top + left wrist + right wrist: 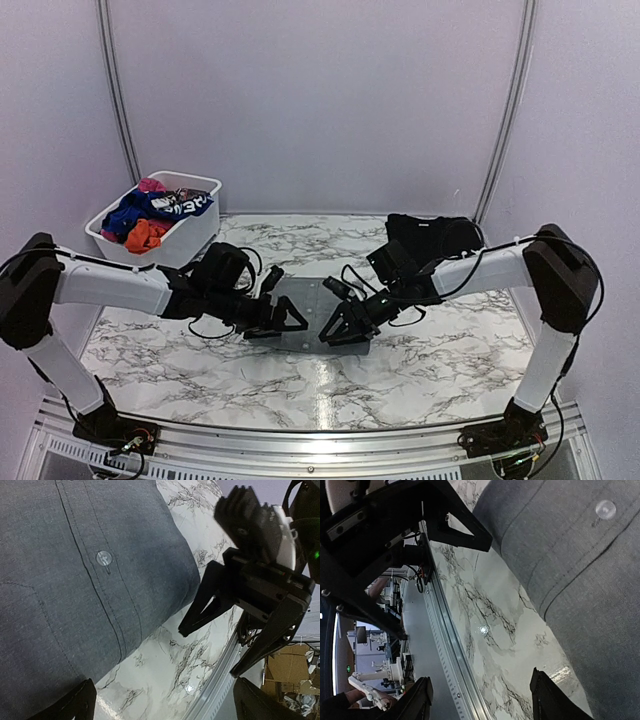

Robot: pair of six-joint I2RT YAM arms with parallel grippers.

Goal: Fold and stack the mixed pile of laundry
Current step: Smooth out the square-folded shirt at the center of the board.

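A folded grey button shirt lies flat at the table's middle; it also shows in the left wrist view and the right wrist view. My left gripper is open and empty at the shirt's near left edge. My right gripper is open and empty at its near right edge, facing the left one. A black garment lies at the back right. Blue, orange-red and pink pieces sit in the basket.
A white plastic basket stands at the back left of the marble table. The metal rail of the table's near edge runs well clear of both grippers. Straight metal strips run up the sides of the back wall.
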